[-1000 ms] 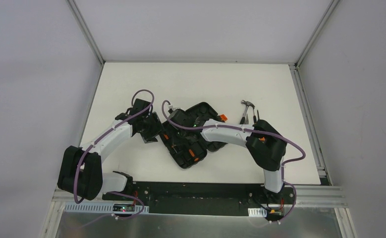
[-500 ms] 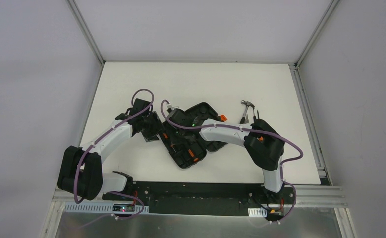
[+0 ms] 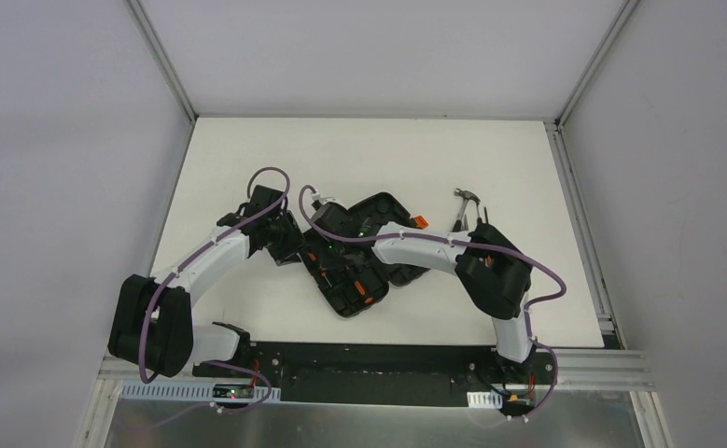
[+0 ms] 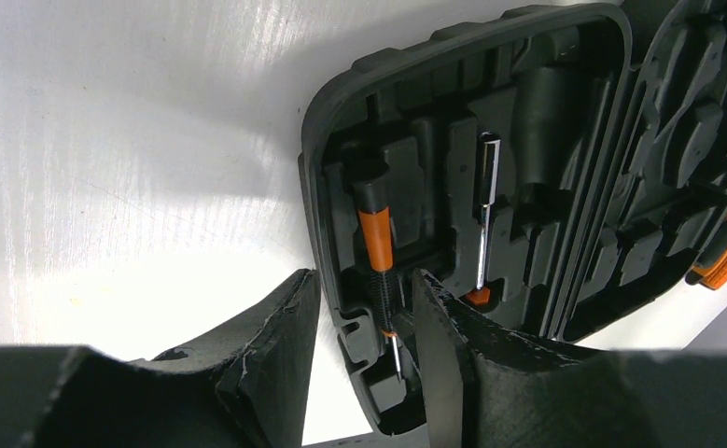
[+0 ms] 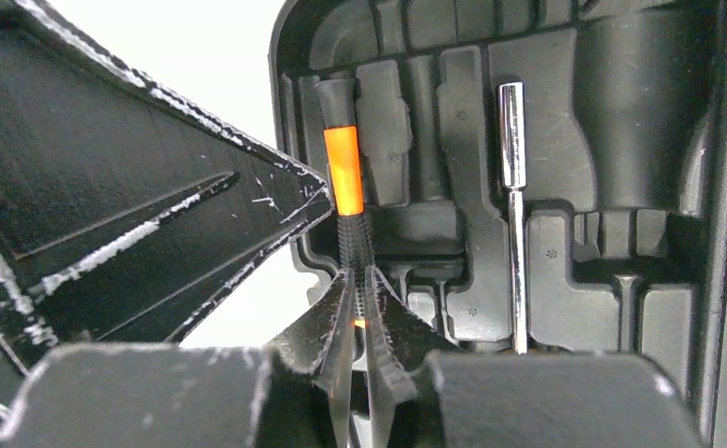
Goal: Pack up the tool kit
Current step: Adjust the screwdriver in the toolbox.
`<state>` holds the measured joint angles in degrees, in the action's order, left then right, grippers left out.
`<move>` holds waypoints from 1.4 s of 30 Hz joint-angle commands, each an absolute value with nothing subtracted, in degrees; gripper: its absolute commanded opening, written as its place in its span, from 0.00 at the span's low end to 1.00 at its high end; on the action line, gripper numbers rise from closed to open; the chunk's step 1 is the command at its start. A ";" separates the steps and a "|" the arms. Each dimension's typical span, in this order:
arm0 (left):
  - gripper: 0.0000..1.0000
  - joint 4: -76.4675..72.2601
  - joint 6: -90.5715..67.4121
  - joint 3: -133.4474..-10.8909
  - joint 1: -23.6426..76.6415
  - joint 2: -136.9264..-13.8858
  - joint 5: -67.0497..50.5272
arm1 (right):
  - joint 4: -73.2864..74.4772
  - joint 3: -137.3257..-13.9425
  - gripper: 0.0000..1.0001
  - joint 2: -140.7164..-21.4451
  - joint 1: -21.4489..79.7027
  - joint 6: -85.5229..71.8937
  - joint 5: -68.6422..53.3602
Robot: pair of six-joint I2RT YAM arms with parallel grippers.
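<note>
The black tool kit case [image 3: 384, 207] lies open mid-table, its moulded slots facing up. An orange-and-black screwdriver [image 4: 375, 238] lies in a slot at the case's left edge, and a silver driver bit [image 4: 485, 210] lies in the slot beside it. My right gripper [image 5: 360, 280] is shut on nothing, just over the screwdriver's ridged black shaft [image 5: 354, 245]. My left gripper [image 4: 364, 280] is open, its fingers [image 4: 280, 336] straddling the case's rim [image 4: 314, 201] and the screwdriver's tip. A hammer [image 3: 465, 203] lies on the table to the right of the case.
The case's other half [image 4: 686, 140] holds an orange-handled tool [image 4: 725, 261] at its far side. An orange latch [image 3: 421, 222] sticks out of the case's right edge. Both arms crowd the case's left end. White table [image 3: 247, 159] spreads round the case.
My left gripper's fingers have come closer together round the case rim. The right arm has shifted slightly left; the case and hammer have stayed put.
</note>
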<state>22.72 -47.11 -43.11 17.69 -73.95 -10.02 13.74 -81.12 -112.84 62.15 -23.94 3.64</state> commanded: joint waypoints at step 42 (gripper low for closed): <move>0.12 22.01 -47.26 -39.36 19.52 -73.41 -7.57 | 18.32 -87.75 0.21 -113.58 61.09 -21.23 2.41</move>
